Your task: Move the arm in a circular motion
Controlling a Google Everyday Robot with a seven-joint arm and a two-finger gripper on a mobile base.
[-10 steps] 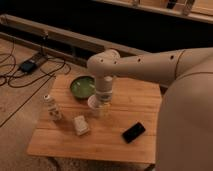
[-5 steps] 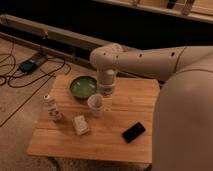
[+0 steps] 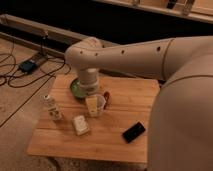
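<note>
The arm (image 3: 135, 52) is very large and cream-white, with small dark holes along its shell. It reaches from the right edge across to a bend (image 3: 85, 52) above the table's back left. Its short cylindrical wrist (image 3: 89, 80) points down over a green bowl (image 3: 76, 90). The gripper (image 3: 92, 93) hangs under the wrist, well above the table, its yellowish finger in plain view in front of a pale cup (image 3: 96, 105).
A small wooden table (image 3: 115, 145) holds the bowl, the cup, a small bottle (image 3: 51, 108), a white packet (image 3: 80, 125), a black phone (image 3: 134, 132) and a red item (image 3: 107, 97). Cables and a dark box (image 3: 27, 65) lie on the floor at left.
The arm's bend and wrist have swung left, from over the cup to over the green bowl. The objects on the table have not moved.
</note>
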